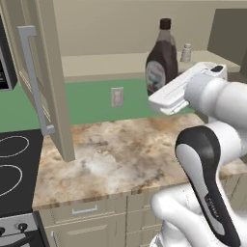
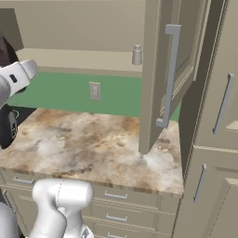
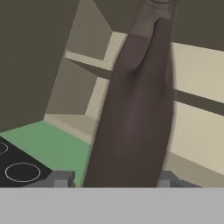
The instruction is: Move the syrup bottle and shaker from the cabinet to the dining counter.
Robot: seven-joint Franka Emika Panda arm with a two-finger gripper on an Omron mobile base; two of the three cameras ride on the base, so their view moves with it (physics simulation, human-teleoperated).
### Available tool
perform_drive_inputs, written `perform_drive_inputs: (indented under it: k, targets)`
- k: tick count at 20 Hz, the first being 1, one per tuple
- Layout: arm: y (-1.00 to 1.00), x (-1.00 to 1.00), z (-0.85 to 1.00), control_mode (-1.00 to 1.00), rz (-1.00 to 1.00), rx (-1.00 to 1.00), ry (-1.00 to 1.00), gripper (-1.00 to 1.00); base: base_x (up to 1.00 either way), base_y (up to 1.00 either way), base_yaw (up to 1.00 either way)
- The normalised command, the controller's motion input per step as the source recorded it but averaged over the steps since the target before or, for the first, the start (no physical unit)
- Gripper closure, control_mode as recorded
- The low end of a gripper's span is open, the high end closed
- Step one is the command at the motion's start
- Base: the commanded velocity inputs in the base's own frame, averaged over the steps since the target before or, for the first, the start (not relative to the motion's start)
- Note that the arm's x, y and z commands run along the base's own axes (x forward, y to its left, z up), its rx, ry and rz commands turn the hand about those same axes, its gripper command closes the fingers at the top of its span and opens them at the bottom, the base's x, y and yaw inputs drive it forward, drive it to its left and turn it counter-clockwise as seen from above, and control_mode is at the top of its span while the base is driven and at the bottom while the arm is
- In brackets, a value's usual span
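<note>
Step in hand: taking the syrup bottle [image 1: 161,60] off the cabinet [image 1: 43,77] shelf. Gripper [image 3: 109,181] pinches the bottle's lower body, a tip on each side. Shaker [image 2: 136,55] stands well away from it, on the shelf. Next: prob. carry to the dining counter. Arm reaches up, hand tilted fwd.

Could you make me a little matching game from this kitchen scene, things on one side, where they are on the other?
Things:
1. syrup bottle
2. shaker
3. wall socket
4. stove

Places:
A. on the green wall
B. left of the stone worktop
C. between the fingers of the gripper
D. on the cabinet shelf

Pairs: 1-C, 2-D, 3-A, 4-B
</note>
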Motion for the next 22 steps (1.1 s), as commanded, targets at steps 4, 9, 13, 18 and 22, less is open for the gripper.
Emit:
perform_drive_inputs:
  k: [4,9,13,18,22]
  targets:
    - [-0.53,-0.7,-0.01,-1.0,-0.07,0.0,0.0,1.0,0.0,0.0,0.0]
    - [-0.5,-0.51,-0.08,-1.0,-0.07,0.0,0.0,1.0,0.0,0.0,0.0]
    - [-0.53,-0.37,-0.19,-1.0,-0.07,0.0,0.0,1.0,0.0,0.0,0.0]
    - [-0.48,-0.16,-0.31,-1.0,-0.05,0.0,0.0,1.0,0.0,0.0,0.0]
    - [-0.27,-0.02,-0.24,-1.0,-0.06,0.0,0.0,1.0,0.0,0.0,0.0]
